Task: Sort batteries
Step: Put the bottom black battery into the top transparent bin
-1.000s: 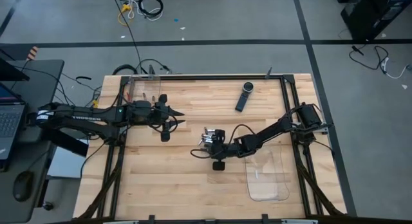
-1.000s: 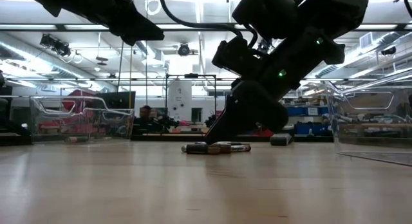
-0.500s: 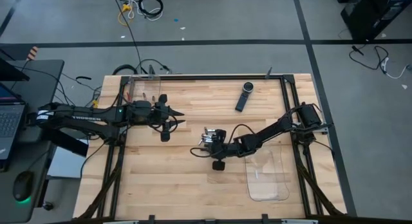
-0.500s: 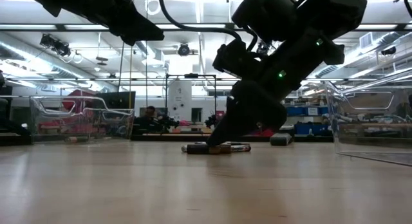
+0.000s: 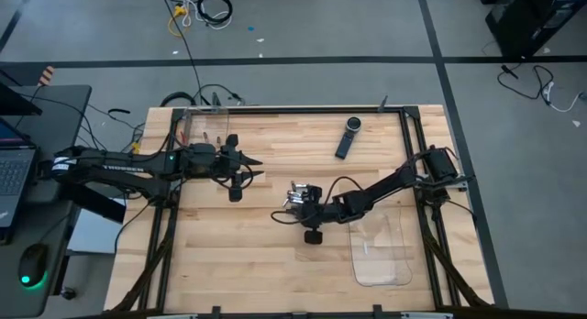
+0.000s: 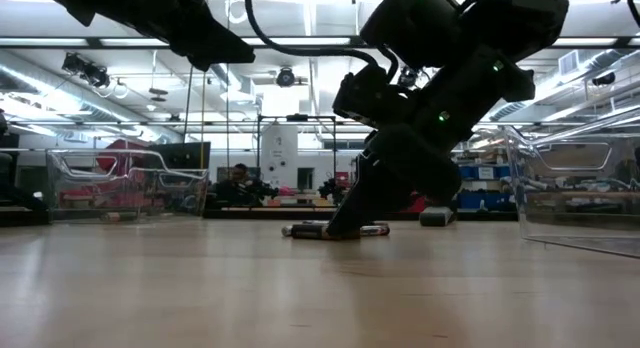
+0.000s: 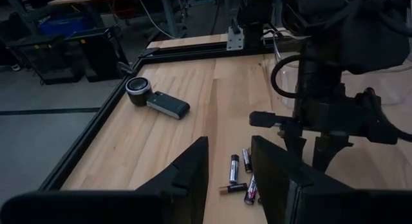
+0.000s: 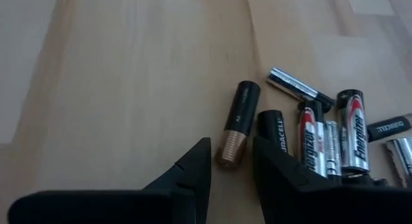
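Two arms: both reach over a wooden table [image 5: 229, 264] toward its middle.
Left gripper [image 5: 259, 170]: waiting left of centre above the table, fingers spread, holding nothing, unmoved over the last second.
Right gripper [image 8: 230, 147]: fingers parted and empty; in the last second it has dipped to the tabletop.
Batteries [image 5: 295, 198]: a loose cluster at mid-table, touching one another, others already sorted.
Copper-ended battery [image 8: 237, 123]: lies at the cluster's edge, its copper end between the right fingers.
Meaning: a grasp looks imminent; closing should capture this cell.
Clear tray [image 5: 381, 250]: near right, probably a destination.
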